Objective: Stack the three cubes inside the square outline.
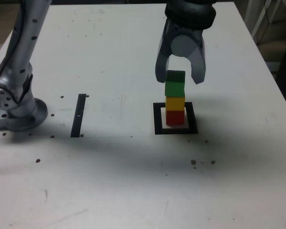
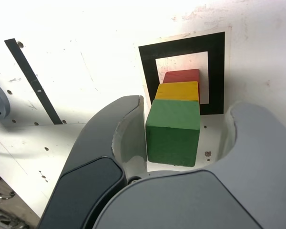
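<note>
Red cube [image 1: 175, 118] at base, within square outline [image 1: 158, 119] on tabletop [image 1: 105, 176]; yellow cube [image 1: 175, 103] atop it, green cube [image 1: 175, 86] uppermost. End effector [image 1: 180, 78] released, jaws apart around green cube, entering from 12 o'clock in exterior view. Black strip [image 1: 78, 115] lies toward 9 o'clock of the outline there.

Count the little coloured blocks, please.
3: the red cube at the bottom, inside the square outline, the yellow cube on it, the green cube on top.
</note>
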Available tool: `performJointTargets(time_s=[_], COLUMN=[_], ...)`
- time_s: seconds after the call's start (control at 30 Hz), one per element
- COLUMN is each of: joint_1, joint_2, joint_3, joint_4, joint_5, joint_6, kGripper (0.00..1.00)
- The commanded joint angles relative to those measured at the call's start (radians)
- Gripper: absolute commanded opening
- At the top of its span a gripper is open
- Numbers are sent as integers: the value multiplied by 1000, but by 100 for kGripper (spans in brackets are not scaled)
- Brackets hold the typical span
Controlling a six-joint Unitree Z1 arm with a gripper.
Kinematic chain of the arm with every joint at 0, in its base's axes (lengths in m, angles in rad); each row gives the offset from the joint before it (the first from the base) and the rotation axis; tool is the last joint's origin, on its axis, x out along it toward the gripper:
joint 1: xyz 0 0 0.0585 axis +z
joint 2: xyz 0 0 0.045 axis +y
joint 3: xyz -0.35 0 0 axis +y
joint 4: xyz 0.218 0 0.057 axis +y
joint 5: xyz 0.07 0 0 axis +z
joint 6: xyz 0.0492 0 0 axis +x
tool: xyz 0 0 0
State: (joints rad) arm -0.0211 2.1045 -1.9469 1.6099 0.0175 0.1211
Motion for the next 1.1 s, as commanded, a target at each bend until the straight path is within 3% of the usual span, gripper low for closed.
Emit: performJointTargets(time_s=[0.0,0.23,0.63,1.07], joint_1=[-2,-2,-2,-2], joint_2=[1,-33,-171,-340], joint_3=[1,15,101,321], joint_4=[10,9,0,-61], joint_5=[3,20,53,64], joint_6=[2,-3,-18,-37], kGripper=[97,99,99,99])
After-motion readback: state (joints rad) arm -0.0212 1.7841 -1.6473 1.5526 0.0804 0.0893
